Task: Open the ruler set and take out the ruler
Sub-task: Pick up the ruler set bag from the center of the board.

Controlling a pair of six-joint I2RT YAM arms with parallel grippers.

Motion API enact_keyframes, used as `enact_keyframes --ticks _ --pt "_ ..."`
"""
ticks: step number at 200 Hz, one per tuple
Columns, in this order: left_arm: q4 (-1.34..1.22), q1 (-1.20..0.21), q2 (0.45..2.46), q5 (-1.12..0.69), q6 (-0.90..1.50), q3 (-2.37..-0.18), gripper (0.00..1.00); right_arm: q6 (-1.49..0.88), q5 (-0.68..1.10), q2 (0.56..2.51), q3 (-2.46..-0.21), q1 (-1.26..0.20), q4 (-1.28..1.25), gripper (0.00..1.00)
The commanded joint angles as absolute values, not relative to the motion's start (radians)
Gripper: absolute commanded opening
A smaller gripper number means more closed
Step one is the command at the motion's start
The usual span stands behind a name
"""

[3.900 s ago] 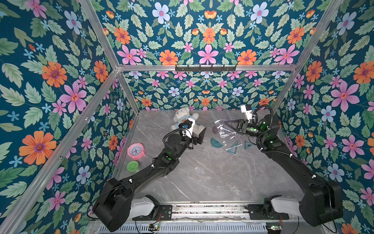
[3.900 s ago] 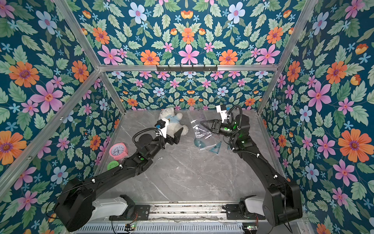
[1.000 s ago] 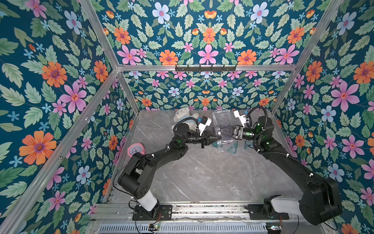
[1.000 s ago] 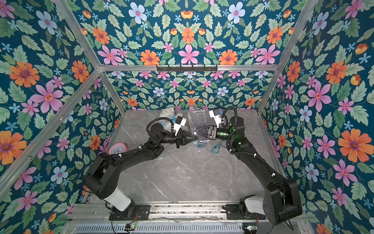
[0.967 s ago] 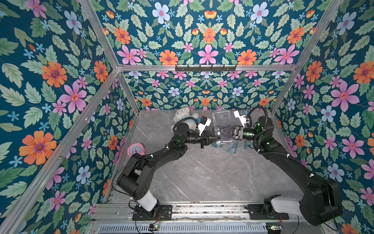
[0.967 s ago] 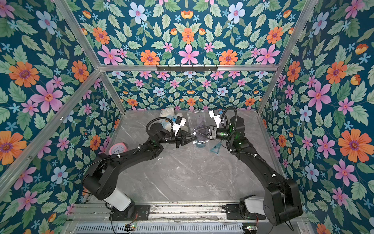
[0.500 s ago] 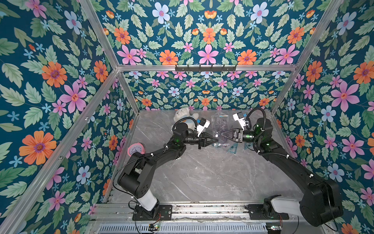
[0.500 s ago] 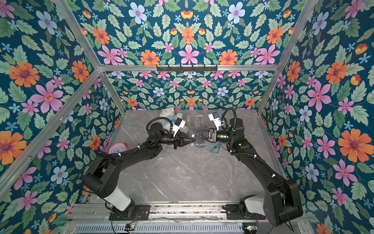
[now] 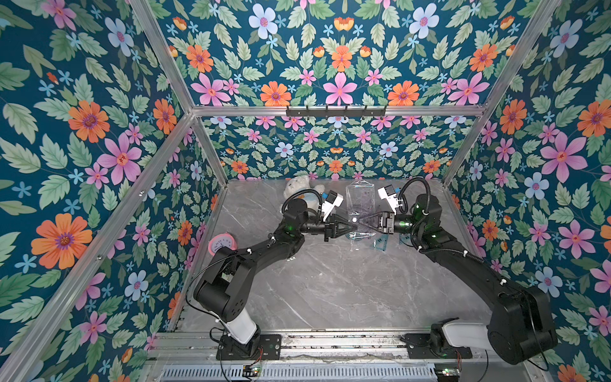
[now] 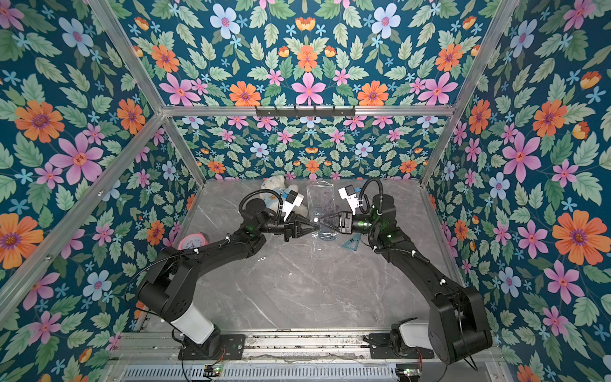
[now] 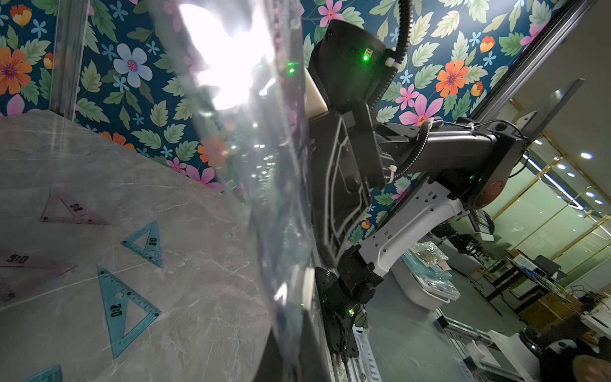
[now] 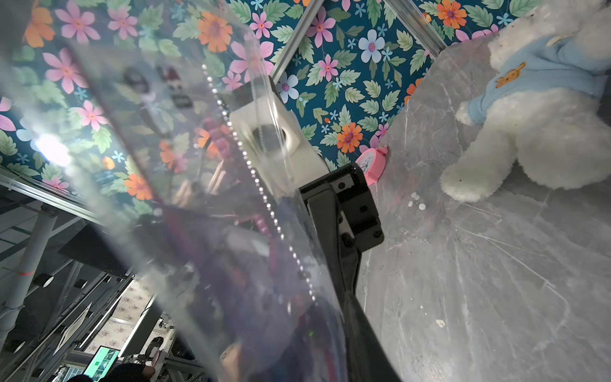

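The ruler set [image 9: 360,201] [image 10: 319,198] is a clear plastic pouch held upright above the table's far middle. Blurred purple and pink pieces show inside it [image 12: 231,264]; I cannot make out a ruler. My left gripper [image 9: 353,227] [image 10: 316,225] [image 11: 291,363] is shut on the pouch's lower part from the left. My right gripper [image 9: 362,221] [image 10: 323,221] [image 12: 297,347] faces it from the right, its fingers partly open and closing on the same part. In both wrist views the pouch [image 11: 264,165] covers most of the jaws.
Teal set squares [image 11: 127,311] [image 9: 380,243] and a pink one [image 11: 66,211] lie on the marble table under the pouch. A white plush bear [image 9: 299,188] [image 12: 545,115] sits at the back and a pink clock [image 9: 222,242] stands by the left wall. Flowered walls enclose three sides.
The right gripper's fingers have opened a little around the pouch. The left arm has moved over to the pouch; the right arm has moved only a little. The left gripper has closed on the pouch.
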State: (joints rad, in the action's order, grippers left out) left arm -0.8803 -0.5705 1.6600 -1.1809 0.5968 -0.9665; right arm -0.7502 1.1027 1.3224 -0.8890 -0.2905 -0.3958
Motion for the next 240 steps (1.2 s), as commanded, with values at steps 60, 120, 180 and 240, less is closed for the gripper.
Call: enact_keyframes --ticks 60,120,180,240 --pt "-0.928 -0.574 1.683 -1.129 0.631 -0.994 0.0 -0.781 1.17 1.335 -0.892 -0.297 -0.462 0.07" --pt "-0.845 -0.547 1.679 -1.057 0.575 -0.988 0.46 -0.738 1.123 1.315 -0.932 -0.297 -0.381 0.04" --pt "-0.683 -0.447 1.542 -0.784 0.444 -0.979 0.66 -0.459 0.881 1.299 -1.131 -0.297 0.099 0.06" --pt "-0.241 -0.448 1.497 -0.465 0.283 -1.221 0.75 -0.475 0.659 1.335 -1.316 -0.295 0.349 0.06"
